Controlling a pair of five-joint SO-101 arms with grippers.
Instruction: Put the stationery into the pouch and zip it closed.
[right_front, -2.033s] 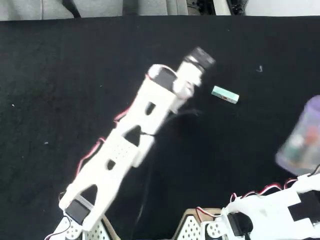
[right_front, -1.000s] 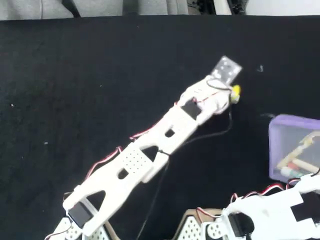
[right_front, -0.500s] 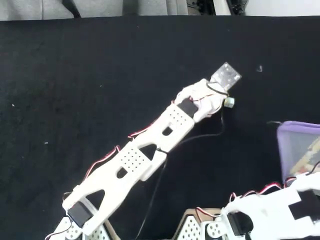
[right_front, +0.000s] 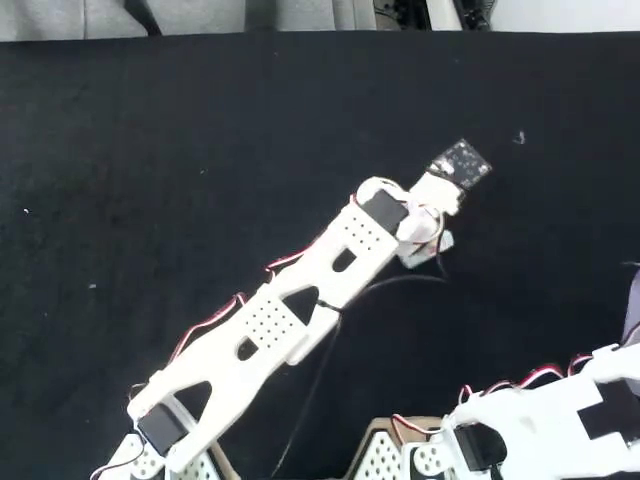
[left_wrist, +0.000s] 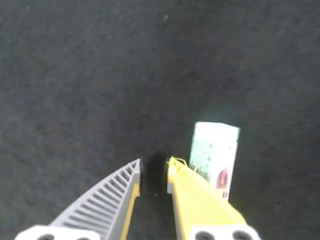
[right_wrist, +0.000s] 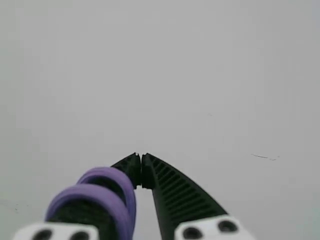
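A small teal eraser (left_wrist: 215, 150) lies flat on the black cloth. My left gripper (left_wrist: 154, 167) is low over the cloth right beside it, open by a narrow gap with nothing between its fingers; the eraser sits outside the yellow finger (left_wrist: 195, 200). In the high view the left arm (right_front: 350, 245) stretches diagonally to the table's right centre and covers the eraser. My right gripper (right_wrist: 140, 159) is shut, with the purple pouch (right_wrist: 100, 192) looped over one finger. A sliver of the pouch (right_front: 636, 305) shows at the right edge.
Black cloth (right_front: 150, 150) covers the whole table. The right arm's white body (right_front: 540, 430) sits at the front right corner. A black cable (right_front: 330, 340) trails under the left arm. The right wrist view faces a plain pale surface.
The left arm swung right and came down beside the eraser, covering it from above. The pouch, held by the right gripper, slid right until almost out of the high view.
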